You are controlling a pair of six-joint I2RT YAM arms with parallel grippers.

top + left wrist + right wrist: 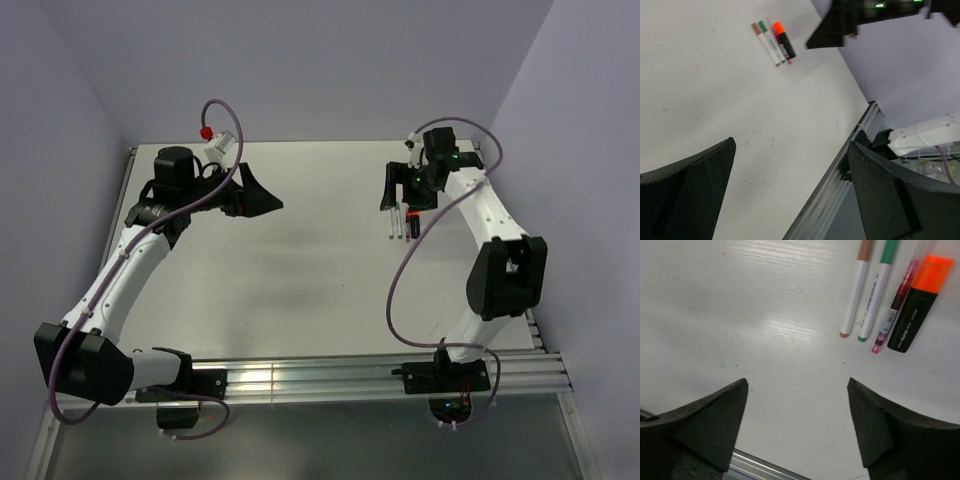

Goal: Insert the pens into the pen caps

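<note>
The table [300, 270] has a big bare stretch between the arms, with a rail [330, 378] along its near edge. The left gripper [792, 145] is left of centre and the right gripper [797, 390] right of centre, both gaping wide and holding nothing. The four pens [875, 305] lie side by side just past the right one, near the table's right edge.

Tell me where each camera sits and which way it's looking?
Top external: high behind the robot, looking down on the table; left arm and right arm show.
Left wrist: on the left arm, looking across the table at the pens; its black fingers show.
Right wrist: on the right arm, looking down at the pens; its fingers show.
Shared: both wrist views see the pens.
</note>
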